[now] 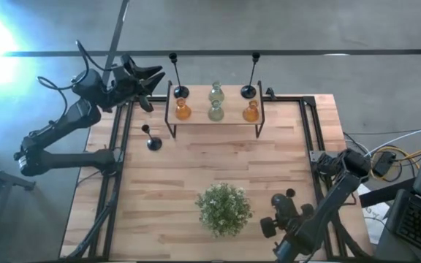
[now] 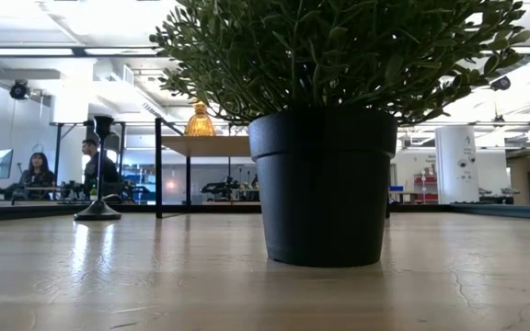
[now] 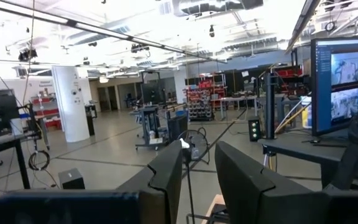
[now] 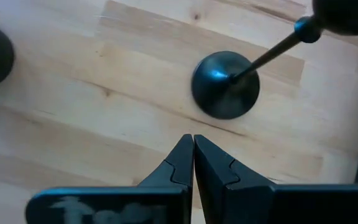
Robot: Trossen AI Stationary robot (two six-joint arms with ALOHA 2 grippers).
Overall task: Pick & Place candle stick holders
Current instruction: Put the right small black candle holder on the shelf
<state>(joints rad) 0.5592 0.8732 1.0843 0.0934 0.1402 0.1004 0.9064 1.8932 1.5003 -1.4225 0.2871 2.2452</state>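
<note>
Six of the eight candle stick holders stand on the small rack [image 1: 214, 121], just ahead and to one side of the left claw [image 3: 199, 146]: two tall black holders [image 1: 180, 90], two amber glass holders [image 1: 183, 111] and two pale green glass holders [image 1: 215, 109]. If the rack is where they all belong (which seems likely), two short black ones remain on the table [image 1: 196, 161].

One short black holder [image 1: 152, 142] stands just below the left claw and a little back toward its arm. That claw is raised off the table's edge, its fingers apart with nothing between them, facing out into the room.

The other short black holder [image 4: 224, 85] stands just ahead of the right claw [image 4: 193, 138], which hangs over the table pressed together and empty. The potted plant [image 1: 224, 208] sits near that claw, off to its left.
</note>
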